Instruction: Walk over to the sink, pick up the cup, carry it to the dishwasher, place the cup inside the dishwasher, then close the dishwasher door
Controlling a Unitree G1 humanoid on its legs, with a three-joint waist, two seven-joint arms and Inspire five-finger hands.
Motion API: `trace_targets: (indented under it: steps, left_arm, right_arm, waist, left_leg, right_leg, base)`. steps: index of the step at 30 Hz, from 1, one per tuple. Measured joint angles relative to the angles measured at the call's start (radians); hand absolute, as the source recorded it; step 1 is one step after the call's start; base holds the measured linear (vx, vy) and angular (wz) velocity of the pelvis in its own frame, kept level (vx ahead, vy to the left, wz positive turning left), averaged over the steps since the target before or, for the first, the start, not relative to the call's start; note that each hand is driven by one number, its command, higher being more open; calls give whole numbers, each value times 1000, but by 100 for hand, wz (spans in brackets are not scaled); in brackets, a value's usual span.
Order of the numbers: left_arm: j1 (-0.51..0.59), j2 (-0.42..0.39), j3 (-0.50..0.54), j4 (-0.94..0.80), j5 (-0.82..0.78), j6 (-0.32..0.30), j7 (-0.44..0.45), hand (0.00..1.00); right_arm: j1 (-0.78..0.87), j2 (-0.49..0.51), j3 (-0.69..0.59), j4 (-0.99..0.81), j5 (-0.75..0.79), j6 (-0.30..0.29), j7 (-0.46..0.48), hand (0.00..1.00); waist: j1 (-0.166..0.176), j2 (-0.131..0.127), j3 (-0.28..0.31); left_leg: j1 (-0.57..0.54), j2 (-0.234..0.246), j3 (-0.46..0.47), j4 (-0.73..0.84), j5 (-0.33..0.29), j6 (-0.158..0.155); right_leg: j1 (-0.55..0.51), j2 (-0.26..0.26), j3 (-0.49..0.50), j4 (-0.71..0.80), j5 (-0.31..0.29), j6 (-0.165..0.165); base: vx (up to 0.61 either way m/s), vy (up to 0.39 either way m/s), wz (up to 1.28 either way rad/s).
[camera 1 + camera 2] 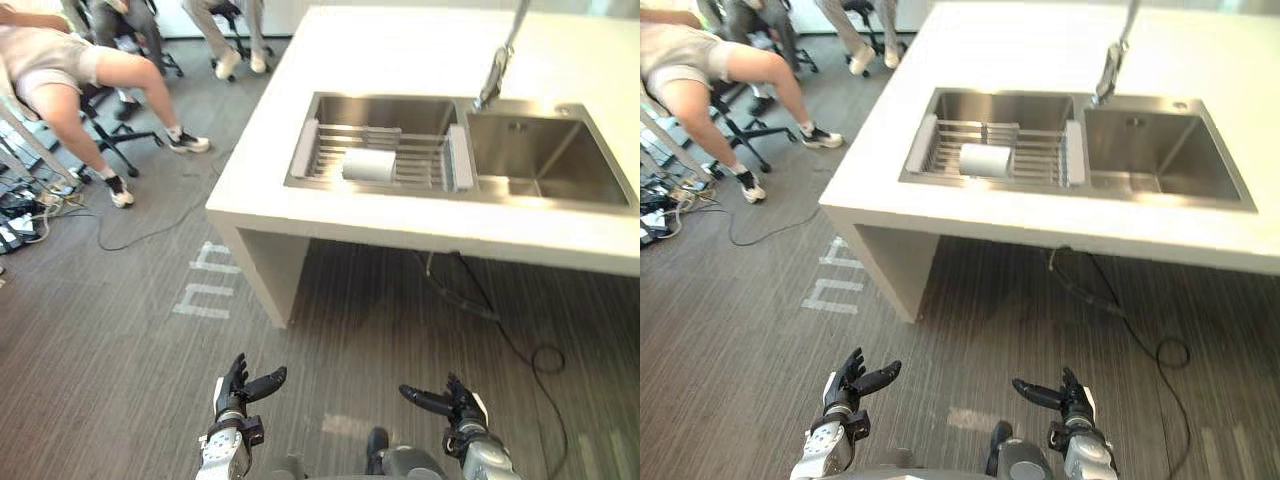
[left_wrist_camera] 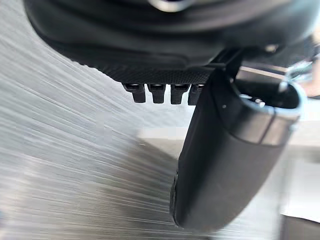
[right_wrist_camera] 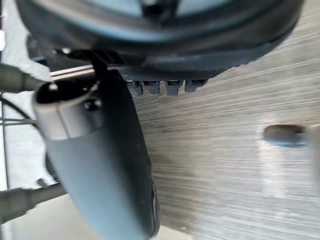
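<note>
Cup (image 1: 369,164), white and lying on its side, sits on the rack in the upper middle of the frame, well apart from both of your hands. Start at the bottom edge: your left hand (image 1: 233,392) shows at the lower left of centre, released, with its fingers relaxed and its thumb pointing inward, grasping nothing. Your right hand (image 1: 460,407) mirrors it at the lower right of centre, just as slack and just as empty. In each wrist view you see the thumb (image 2: 220,165) standing out big and dark, the fingertips in a short row beside it, and grey floor past them. That floor (image 1: 110,340) is grey and striped and spreads across the lower half of the frame. Further up, left of centre, you see pale marks (image 1: 205,285) on the floor just beside the near left corner of the counter. The counter (image 1: 400,50) is cream-coloured and runs from the middle of the frame to the right edge and the top. Set into it is a steel sink (image 1: 460,103) with two basins. The left basin is spanned by a wire drying rack (image 1: 420,160) with pale end pieces, and the cup rests on its bars near the middle. The right basin (image 1: 560,165) lies bare beside it, and the faucet (image 1: 497,65) rises between the two at their far edge. Farthest off, in the upper left corner, you see a person (image 1: 60,65) seated on a wheeled chair, with another person's legs (image 1: 232,35) behind along the top edge.
</note>
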Motion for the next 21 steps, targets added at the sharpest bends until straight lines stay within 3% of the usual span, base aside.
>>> trace_targets:
  steps: [2,4,5,6,7,8,9,10,12,14,17,18,20,21]
  left_arm:
    - [9,0,0,-135,1,-2,17,100]
    - [22,-1,0,-281,4,-5,31,100]
    - [33,-7,2,-341,20,-7,41,100]
    - [49,-18,3,-407,44,-9,54,100]
    - [53,-24,18,-469,76,-18,66,100]
    - [57,-26,26,-503,95,-17,76,100]
    - [62,-29,43,-582,134,-17,97,100]
    - [81,-33,52,-668,168,-15,122,100]
    - [117,-47,57,-806,219,-16,155,100]
    - [123,-48,40,-931,254,-47,182,100]
    - [121,-45,-8,-1016,258,-99,193,100]
    - [120,-34,-52,-1037,259,-117,191,100]
    - [121,-12,-100,-1034,261,-118,188,100]
    - [122,4,-134,-1022,261,-115,186,100]
  right_arm:
    - [-5,2,0,-13,8,-4,-2,100]
    - [5,1,-1,-32,16,-4,-7,100]
    - [9,-1,-2,-40,16,-3,-10,100]
    - [18,-13,-1,-59,16,-3,-13,100]
    - [16,1,-2,-68,15,2,-19,100]
    - [20,11,0,-79,14,2,-18,100]
    - [24,29,1,-104,13,2,-15,100]
    - [16,42,3,-112,-1,2,-9,100]
    - [3,56,3,-115,-15,2,0,100]
    - [4,64,3,-115,-15,-2,2,100]
    - [4,63,7,-112,-16,-2,6,100]
    - [11,64,13,-107,-17,0,7,100]
    - [17,68,30,-97,-24,5,8,100]
    - [25,71,45,-92,-25,6,12,100]
  waist:
    - [16,-9,7]
    - [27,-23,18]
    - [27,-10,10]
    - [28,17,-4]
    - [41,10,-2]
    - [41,-1,-8]
    - [41,-22,-8]
    - [50,-30,-5]
    - [65,-36,-4]
    - [69,-37,-5]
    - [63,-29,-11]
    - [46,-30,-11]
    - [25,-41,-12]
    - [8,-47,-17]
  left_leg:
    - [-62,-24,19,-87,-41,7]
    - [-78,-97,22,-308,-45,15]
    - [-70,-124,20,-454,5,8]
    - [-53,-133,13,-627,122,7]
    - [-28,-152,26,-675,193,73]
    - [-18,-170,28,-698,198,78]
    - [-9,-201,30,-719,193,87]
    - [0,-214,43,-713,178,109]
    - [30,-231,67,-707,155,129]
    - [67,-243,68,-704,113,120]
    - [99,-243,71,-712,60,109]
    - [132,-245,71,-732,55,109]
    - [179,-246,71,-746,52,128]
    - [209,-242,68,-753,47,131]
  right_leg:
    - [19,-19,0,-14,-1,14]
    - [45,-59,-3,-13,-16,54]
    - [51,-71,-2,-8,-29,76]
    - [51,-61,0,2,-46,101]
    - [55,-73,18,18,-67,122]
    - [53,-87,30,14,-70,128]
    - [60,-114,43,2,-84,153]
    - [73,-127,53,-13,-83,154]
    - [101,-148,90,-29,-82,156]
    - [127,-164,103,-11,-94,177]
    - [68,-184,124,165,-136,242]
    - [-10,-207,126,355,-148,272]
    - [-94,-246,126,573,-144,295]
    - [-134,-258,113,658,-165,265]
  base:
    - [215,27,3]
    - [282,146,11]
    - [276,185,7]
    - [295,193,-1]
    - [241,148,-2]
    - [350,176,9]
    - [278,120,9]
    - [269,106,-1]
    - [211,60,-23]
    - [223,63,-11]
    - [141,56,-13]
    - [153,79,-7]
    - [200,57,0]
    - [281,16,10]
